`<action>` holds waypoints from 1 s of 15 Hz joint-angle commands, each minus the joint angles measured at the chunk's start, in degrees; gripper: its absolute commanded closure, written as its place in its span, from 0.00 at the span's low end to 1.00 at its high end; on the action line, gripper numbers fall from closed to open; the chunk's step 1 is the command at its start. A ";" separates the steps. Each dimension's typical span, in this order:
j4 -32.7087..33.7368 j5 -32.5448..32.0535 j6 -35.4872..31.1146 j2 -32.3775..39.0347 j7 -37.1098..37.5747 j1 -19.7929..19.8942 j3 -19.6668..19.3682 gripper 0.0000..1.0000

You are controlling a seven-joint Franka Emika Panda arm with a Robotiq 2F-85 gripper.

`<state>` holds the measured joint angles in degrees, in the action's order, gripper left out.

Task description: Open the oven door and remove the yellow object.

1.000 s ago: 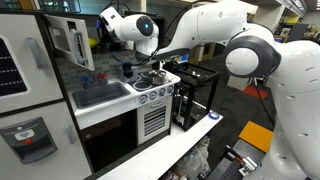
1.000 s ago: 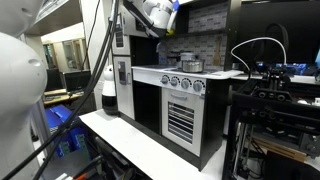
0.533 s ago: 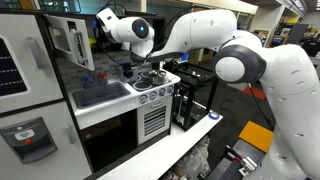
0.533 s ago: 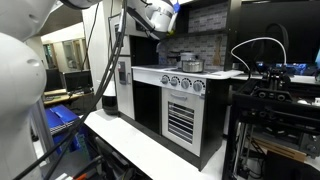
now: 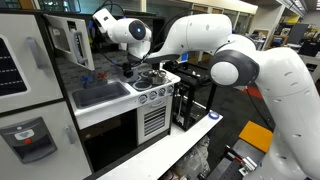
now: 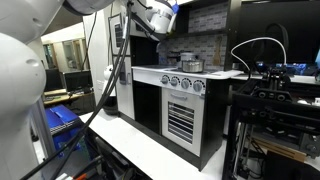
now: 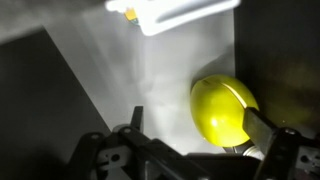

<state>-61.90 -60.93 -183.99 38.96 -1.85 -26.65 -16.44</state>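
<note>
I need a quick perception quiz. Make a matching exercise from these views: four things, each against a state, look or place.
Things:
1. gripper
2. yellow object
3. oven door
4. sink

Descriptions:
A. white frame, dark window
B. set in the counter
C. open
D. round, close to one fingertip

Pairs: 1-C, 2-D, 3-A, 4-B

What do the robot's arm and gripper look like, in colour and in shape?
The arm is glossy white, built of thick rounded segments with bulging joints. A grey round cap covers one joint. The gripper is black, with two slim fingers on a dark mechanical base. Black cables hang beside the arm in an exterior view. No markings can be read.
</note>
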 commanded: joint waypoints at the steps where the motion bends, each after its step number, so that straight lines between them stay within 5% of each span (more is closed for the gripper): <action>1: 0.82 0.41 1.12 0.92 -4.19 1.53 2.31 0.25; 2: 0.74 0.36 1.10 0.85 -4.88 1.64 2.60 0.26; 12: 1.02 0.71 1.99 1.27 -10.00 2.71 4.84 0.96; 15: 2.35 2.68 0.32 1.99 -7.94 3.00 5.89 1.00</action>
<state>-61.92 -60.38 -182.82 39.60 -9.30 -24.93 -12.64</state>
